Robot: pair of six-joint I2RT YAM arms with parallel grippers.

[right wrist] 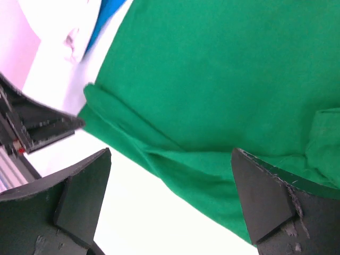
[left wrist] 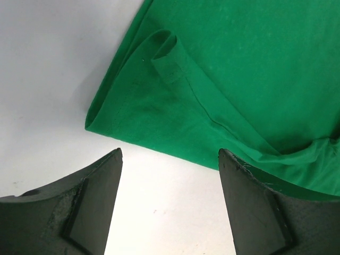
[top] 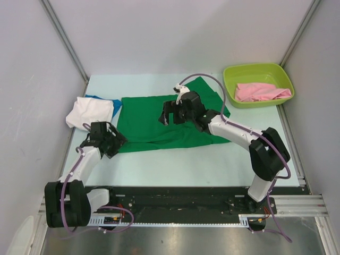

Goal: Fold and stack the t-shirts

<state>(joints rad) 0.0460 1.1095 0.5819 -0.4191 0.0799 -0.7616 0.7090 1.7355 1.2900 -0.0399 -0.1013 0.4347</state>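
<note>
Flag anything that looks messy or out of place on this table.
The pink t-shirt lies crumpled in the lime-green tub at the far right, apart from the others. The green t-shirt has a hem flap curled over at its near-left corner. The white t-shirt sits askew on the blue t-shirt.

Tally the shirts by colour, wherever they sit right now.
Green shirt: 1
White shirt: 1
Blue shirt: 1, mostly under the white one
Pink shirt: 1, in the tub
Total: 4

Pale mint table (top: 175,170) boxed in by plain grey walls (top: 175,32) on three sides, metal posts (top: 64,37) in back corners, even light.
</note>
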